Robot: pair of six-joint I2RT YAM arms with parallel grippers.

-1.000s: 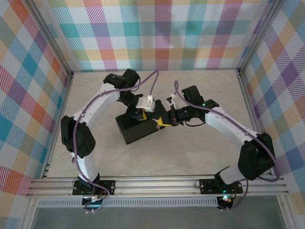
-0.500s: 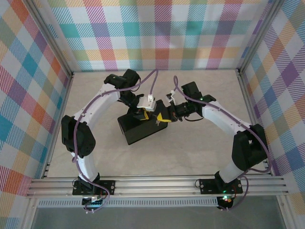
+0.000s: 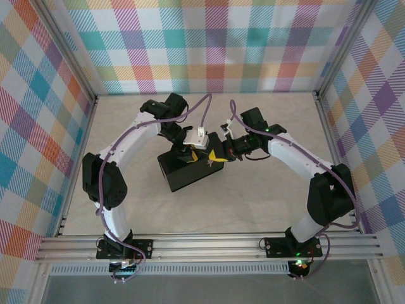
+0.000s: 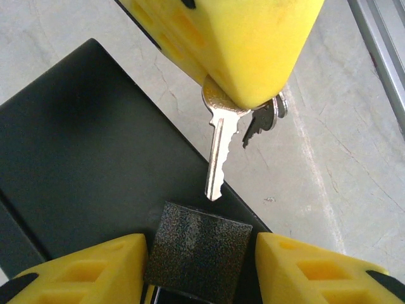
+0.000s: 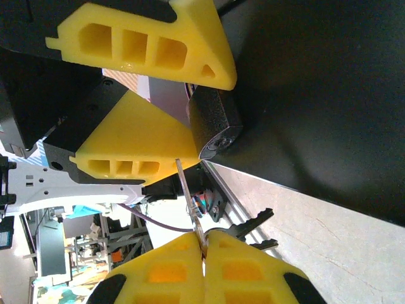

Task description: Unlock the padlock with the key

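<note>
Right gripper (image 5: 204,235) clamped on key (image 4: 218,152), key tip at 12 o'clock of padlock (image 5: 212,123), left gripper (image 4: 199,244) parted, loosely astride padlock

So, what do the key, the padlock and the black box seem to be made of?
The key: bare silvery metal, bright and reflective. The padlock: probably metal under a black, grainy coating, judging by its speckled surface. The black box: smooth, matte, dark; painted metal or plastic, I cannot tell.
</note>
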